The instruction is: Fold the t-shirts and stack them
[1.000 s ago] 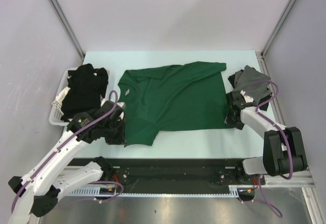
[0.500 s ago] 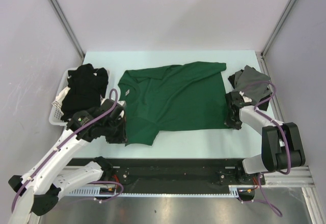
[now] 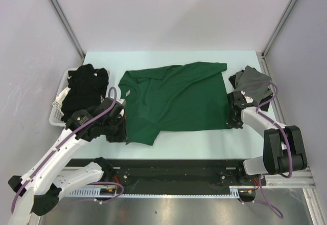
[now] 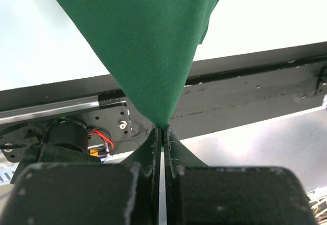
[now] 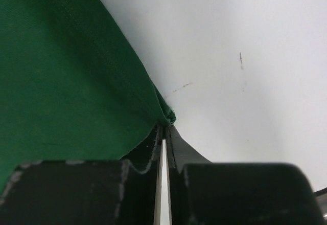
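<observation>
Dark green t-shirt [image 3: 176, 97] lies spread, lightly wrinkled, across the middle of the pale counter [image 3: 204, 143], its collar and white neck label [image 3: 126, 92] toward the left edge and its hem toward the right edge. The left claw [image 4: 162, 129] is pressed together on the near sleeve, the cloth drawn into a taut cone. The right claw [image 5: 164, 128] pinches the near hem corner. A crumpled grey t-shirt [image 3: 250, 79] sits by the right edge. Black t-shirts [image 3: 84, 89] fill the white slatted basket [image 3: 57, 113] at the left edge.
</observation>
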You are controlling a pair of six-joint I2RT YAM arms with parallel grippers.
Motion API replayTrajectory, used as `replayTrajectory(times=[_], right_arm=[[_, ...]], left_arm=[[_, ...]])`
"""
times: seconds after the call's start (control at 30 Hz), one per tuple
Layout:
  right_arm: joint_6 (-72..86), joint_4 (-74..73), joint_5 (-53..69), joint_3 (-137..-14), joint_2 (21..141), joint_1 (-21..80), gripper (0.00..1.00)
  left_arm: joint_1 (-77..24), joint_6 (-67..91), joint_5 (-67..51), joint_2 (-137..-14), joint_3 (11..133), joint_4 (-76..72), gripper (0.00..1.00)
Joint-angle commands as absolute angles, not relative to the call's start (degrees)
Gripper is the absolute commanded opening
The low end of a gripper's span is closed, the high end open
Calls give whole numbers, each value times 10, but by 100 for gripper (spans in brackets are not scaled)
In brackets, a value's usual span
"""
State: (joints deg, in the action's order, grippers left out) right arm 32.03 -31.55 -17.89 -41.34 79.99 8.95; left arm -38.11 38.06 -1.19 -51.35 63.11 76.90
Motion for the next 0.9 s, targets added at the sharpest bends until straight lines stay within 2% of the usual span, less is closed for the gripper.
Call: replayTrajectory(times=[0.0, 0.13, 0.4, 0.87], right_arm=[[310, -328, -184, -417, 758, 80, 3], [304, -343, -181, -427, 732, 74, 0], [294, -366, -176, -461, 708, 62, 0], [260, -376, -176, -547, 732, 46, 0]], left_arm=[[-381, 403, 10, -514, 675, 839, 0], [-381, 409, 24, -517, 685, 836, 0], [-381, 423, 55, -518, 690, 822, 0], [-364, 415, 117, -557, 671, 780, 0]])
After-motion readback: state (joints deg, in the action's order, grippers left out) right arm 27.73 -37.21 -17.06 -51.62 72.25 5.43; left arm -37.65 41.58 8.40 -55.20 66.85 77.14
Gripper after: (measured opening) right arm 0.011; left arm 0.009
